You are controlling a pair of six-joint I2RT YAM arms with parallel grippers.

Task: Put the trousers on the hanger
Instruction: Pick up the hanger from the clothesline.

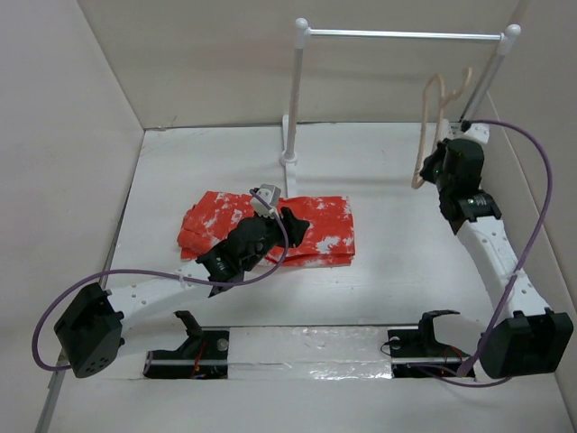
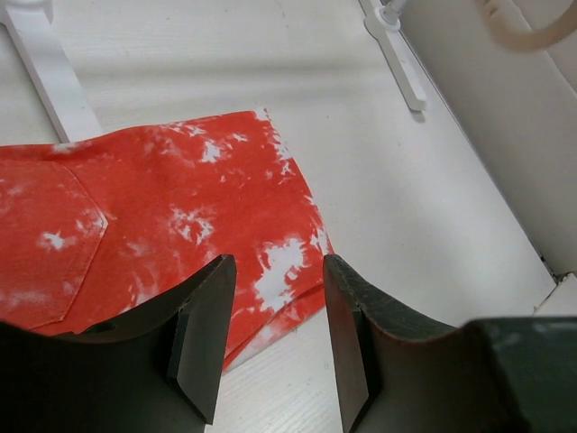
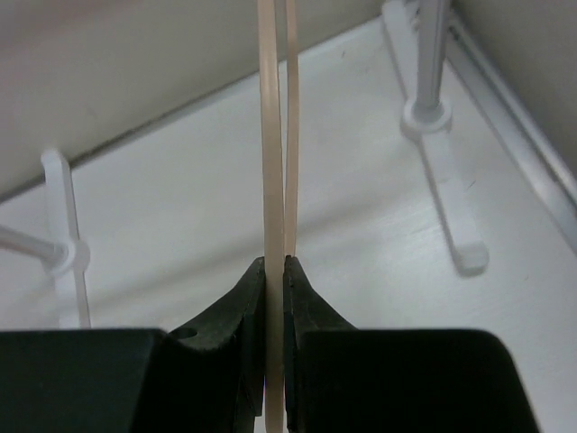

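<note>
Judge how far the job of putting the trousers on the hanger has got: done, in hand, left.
Done: the right gripper is shut on the hanger, beside the right post of the rack. In hand: the left gripper is open above the folded trousers, gripping nothing. Left: grasp the trousers and drape them over the hanger; they lie flat on the table.

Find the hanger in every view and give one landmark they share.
Top external: hanger upper right, by the right post of the white rack.
Left wrist: beige curve in the top right corner.
Right wrist: centre, two thin upright rods, clamped in the right gripper.
Shared landmark: the white rack, its feet showing in both wrist views.
</note>
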